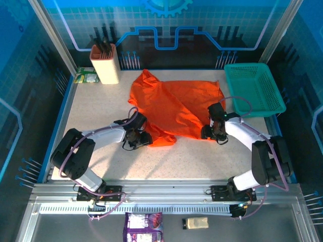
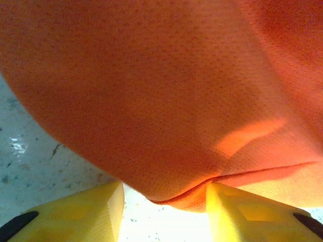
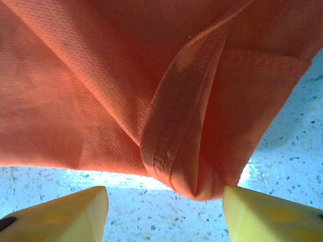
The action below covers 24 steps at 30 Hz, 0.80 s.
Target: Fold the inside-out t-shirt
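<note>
Shirt (image 1: 176, 108) is lying crumpled across the middle-back of the table (image 1: 202, 161), nowhere near flat, with a peak of cloth bunched toward the back left. I've got both arms down at its near edge, one on each side.

Left gripper (image 2: 164, 190): fingers apart, and the hem sags into the gap between them but isn't pinched. Right gripper (image 3: 165, 194): also open, with a doubled-over bit of hem hanging right between the fingers, nothing clamped.

My read is I'm at the grab-two-corners stage so I can lift and spread it. To do that well, I think I need each side to bite a single layer of hem, not a wad. The right one worries me, since that fold looks like two or three layers, and if I take all of it the shirt will probably come up twisted. I'd push a touch further in on the left so the hem sits properly between the pads before I squeeze, then raise both together.

The surface is pale speckled stuff that looks smooth, so cloth should slide on it. Teal basket (image 1: 251, 65) sits back right, just beside the shirt. A beige holder (image 1: 104, 63) with dark handles stands back left, with a green packet (image 1: 86, 76) next to it. Blue panels all round.
</note>
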### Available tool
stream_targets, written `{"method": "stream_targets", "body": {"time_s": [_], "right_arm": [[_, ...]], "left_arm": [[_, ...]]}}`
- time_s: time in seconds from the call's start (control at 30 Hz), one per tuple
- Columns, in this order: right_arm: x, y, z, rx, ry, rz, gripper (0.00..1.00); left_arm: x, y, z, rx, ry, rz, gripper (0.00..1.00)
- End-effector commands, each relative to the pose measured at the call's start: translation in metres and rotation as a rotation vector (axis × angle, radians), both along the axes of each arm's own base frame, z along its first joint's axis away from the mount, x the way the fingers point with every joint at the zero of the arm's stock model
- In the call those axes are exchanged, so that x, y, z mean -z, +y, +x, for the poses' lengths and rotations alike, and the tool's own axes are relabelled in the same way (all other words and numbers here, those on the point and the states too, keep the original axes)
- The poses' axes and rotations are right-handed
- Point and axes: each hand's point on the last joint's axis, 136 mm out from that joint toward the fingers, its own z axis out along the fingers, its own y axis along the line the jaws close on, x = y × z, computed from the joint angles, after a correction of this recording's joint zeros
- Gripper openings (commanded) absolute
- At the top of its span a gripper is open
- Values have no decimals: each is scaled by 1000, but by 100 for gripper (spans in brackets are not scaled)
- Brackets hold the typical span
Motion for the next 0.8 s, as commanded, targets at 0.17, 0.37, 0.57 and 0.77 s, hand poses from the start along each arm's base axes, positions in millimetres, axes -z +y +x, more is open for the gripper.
{"method": "stream_targets", "body": {"time_s": [0.17, 0.37, 0.57, 0.77], "right_arm": [[-9, 3, 21, -21, -38, -22, 17], [-42, -20, 31, -15, -76, -238, 18], [-64, -7, 19, -68, -64, -457, 40], [-47, 9, 11, -47, -41, -550, 43]], "left_arm": [[-5, 2, 24, -3, -54, 9, 9], [-79, 9, 57, 5, -201, -49, 0], [-93, -1, 53, 22, -196, -114, 0], [-81, 0, 45, 5, -172, -125, 0]]}}
